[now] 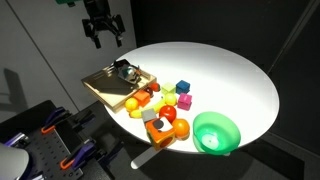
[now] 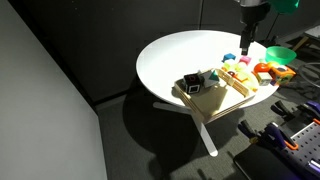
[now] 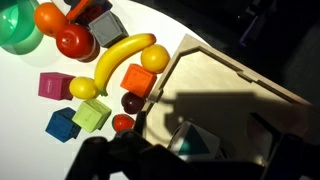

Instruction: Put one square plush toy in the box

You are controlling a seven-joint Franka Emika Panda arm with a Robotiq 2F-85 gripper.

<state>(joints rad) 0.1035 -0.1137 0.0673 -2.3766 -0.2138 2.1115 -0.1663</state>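
Note:
The square plush toy (image 1: pixel 124 70), a black soft cube with a white mark, lies inside the box (image 1: pixel 103 88), a shallow tan tray at the table's edge. Both also show in an exterior view, the toy (image 2: pixel 192 82) and the box (image 2: pixel 222 97). In the wrist view the toy (image 3: pixel 196 138) lies in shadow on the floor of the box (image 3: pixel 235 85), partly hidden by my fingers. My gripper (image 1: pixel 107 41) hangs open and empty above the box, apart from the toy. It shows in the wrist view (image 3: pixel 190 166) as dark fingers on both sides of the toy.
Beside the box lie a banana (image 3: pixel 122 60), an orange ball (image 3: pixel 155 57), a blue cube (image 3: pixel 62 124), a green cube (image 3: pixel 92 115) and a magenta cube (image 3: pixel 55 85). A green bowl (image 1: pixel 215 132) and an orange-and-white block (image 1: pixel 157 128) sit near the table's front edge.

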